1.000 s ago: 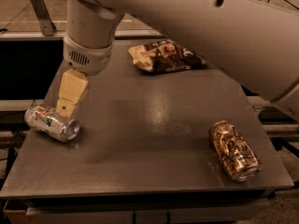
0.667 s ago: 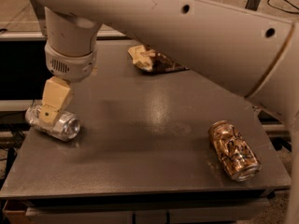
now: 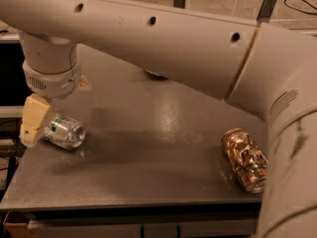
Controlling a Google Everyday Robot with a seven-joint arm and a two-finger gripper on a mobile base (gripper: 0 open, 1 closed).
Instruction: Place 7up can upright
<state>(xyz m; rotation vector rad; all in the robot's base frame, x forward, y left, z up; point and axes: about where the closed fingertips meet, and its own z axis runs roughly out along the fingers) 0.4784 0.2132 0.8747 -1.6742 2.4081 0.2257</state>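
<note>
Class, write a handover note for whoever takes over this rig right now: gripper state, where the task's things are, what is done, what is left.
Gripper: low at the table's left edge, against the left end of the 7up can; it is open, not gripping the can.
7up can: lying on its side near the left edge, shiny end facing the camera.
Dented brown-gold can: on its side at front right, not part of the job.
Done: gripper brought to the can.
Left: secure the can, stand it upright on the table, let go.
</note>
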